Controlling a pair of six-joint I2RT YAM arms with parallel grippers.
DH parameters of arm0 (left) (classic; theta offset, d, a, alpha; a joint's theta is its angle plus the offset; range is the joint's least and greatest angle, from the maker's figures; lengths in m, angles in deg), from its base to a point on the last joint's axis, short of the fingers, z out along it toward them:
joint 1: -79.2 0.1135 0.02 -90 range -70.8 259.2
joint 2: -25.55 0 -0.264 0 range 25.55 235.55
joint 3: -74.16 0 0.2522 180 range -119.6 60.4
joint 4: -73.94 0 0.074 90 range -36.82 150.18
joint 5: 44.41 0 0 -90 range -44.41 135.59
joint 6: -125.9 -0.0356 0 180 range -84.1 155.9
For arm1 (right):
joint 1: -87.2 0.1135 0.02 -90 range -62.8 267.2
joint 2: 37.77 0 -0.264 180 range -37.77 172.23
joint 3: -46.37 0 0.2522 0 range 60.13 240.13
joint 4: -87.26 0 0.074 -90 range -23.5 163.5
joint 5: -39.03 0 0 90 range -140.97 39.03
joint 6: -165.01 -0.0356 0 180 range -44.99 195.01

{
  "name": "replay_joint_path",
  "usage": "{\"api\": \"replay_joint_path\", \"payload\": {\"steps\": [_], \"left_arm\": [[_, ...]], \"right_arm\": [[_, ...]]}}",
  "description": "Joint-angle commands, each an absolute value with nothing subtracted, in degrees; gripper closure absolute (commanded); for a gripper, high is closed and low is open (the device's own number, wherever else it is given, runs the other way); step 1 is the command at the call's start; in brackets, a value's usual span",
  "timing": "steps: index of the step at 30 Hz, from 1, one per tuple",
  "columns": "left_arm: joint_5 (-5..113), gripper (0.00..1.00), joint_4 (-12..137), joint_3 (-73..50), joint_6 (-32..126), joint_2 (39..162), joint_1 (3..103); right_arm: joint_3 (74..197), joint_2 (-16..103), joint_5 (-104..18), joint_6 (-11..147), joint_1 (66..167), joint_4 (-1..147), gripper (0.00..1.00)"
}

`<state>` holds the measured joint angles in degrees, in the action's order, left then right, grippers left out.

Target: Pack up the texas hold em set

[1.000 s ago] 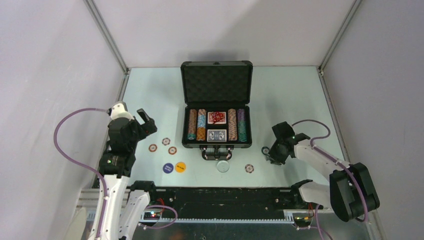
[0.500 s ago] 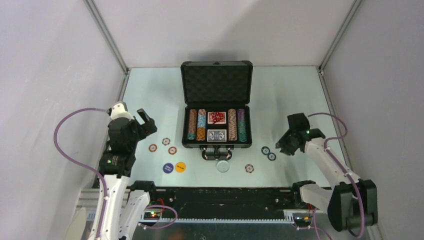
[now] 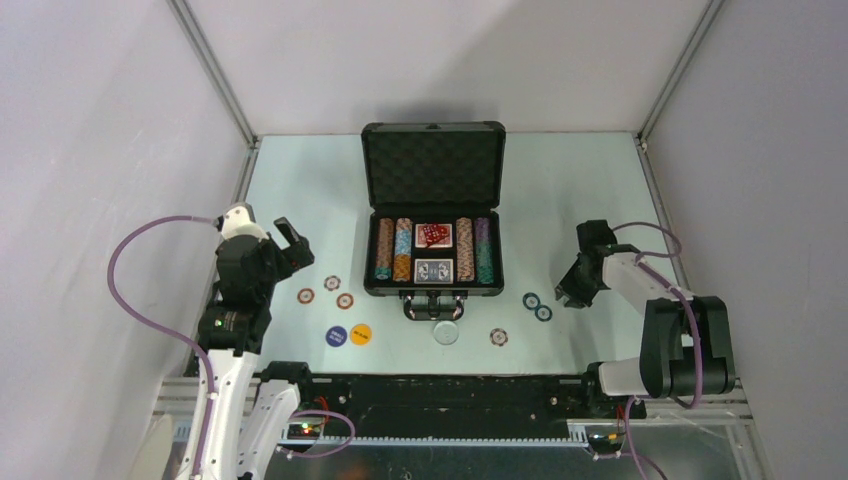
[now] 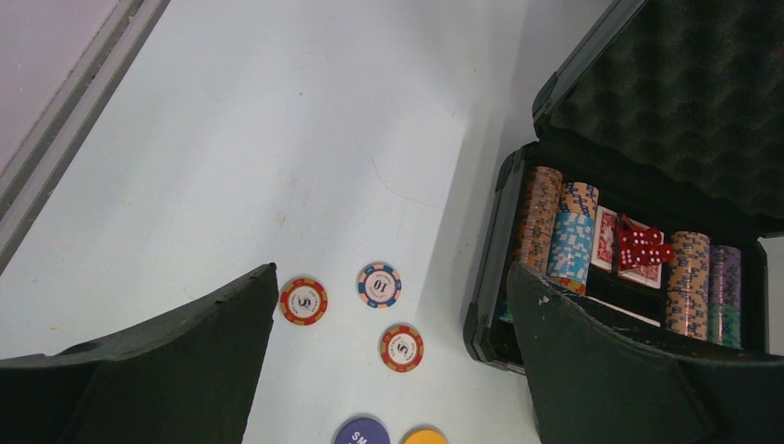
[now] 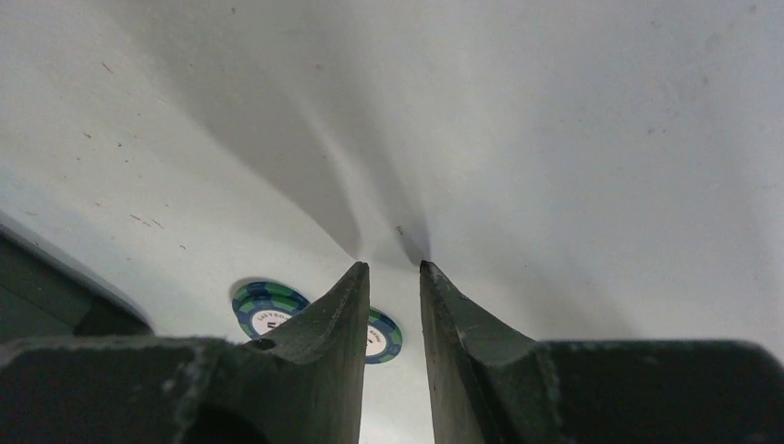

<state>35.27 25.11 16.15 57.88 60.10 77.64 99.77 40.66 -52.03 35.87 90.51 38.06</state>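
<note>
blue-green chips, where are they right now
In the top view the two blue-green chips lie side by side on the table, right of the open black case and just left of the right gripper.

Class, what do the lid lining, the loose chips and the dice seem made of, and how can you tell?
Lid lining: black foam, dimpled egg-crate surface. Loose chips: probably clay or plastic, matte, printed stripes. Dice: likely glossy red plastic, white pips.
</note>
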Motion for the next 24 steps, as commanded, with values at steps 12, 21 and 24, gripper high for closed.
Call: {"api": "replay_joint_path", "payload": {"steps": [12, 21, 24], "left_arm": [[34.8, 0.02, 26.3, 16.1, 56.7, 59.8, 78.1], [34.9, 0.02, 26.3, 16.1, 56.7, 59.7, 78.1], [34.9, 0.02, 26.3, 16.1, 56.8, 59.7, 78.1]], "right_arm": [[98.0, 42.7, -52.2, 33.9, 97.0, 40.0, 0.69], [95.3, 38.6, -54.9, 32.4, 99.9, 36.6, 0.69], [94.5, 36.9, -55.5, 32.0, 100.3, 35.7, 0.68]]}}
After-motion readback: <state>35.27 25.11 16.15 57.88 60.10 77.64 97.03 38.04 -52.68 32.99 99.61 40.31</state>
